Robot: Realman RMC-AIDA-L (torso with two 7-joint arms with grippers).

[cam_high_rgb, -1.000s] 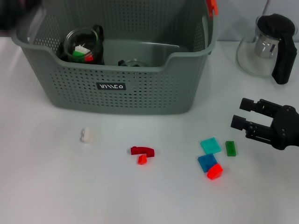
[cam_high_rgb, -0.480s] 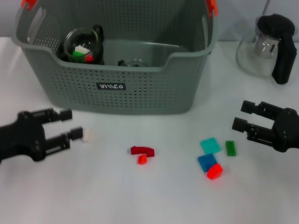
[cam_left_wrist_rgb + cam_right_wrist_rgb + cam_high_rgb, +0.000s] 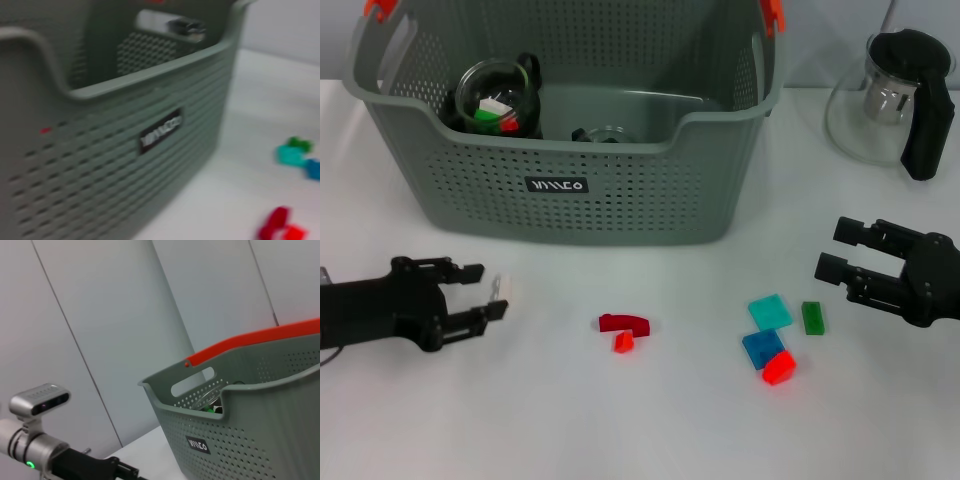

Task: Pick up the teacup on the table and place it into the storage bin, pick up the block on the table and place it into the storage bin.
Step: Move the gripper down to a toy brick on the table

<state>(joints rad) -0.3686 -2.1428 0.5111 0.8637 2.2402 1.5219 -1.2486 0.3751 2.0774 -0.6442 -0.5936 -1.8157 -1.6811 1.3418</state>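
Left pincer (image 3: 488,291) open just short of half-hidden white block (image 3: 504,290).

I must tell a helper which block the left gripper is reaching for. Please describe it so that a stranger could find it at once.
Start at the grey-green bin and look at the table in front of its left corner. A small white block lies there, just beyond the open fingers of the left gripper. It is the only white piece; the others are red, teal, blue or green.
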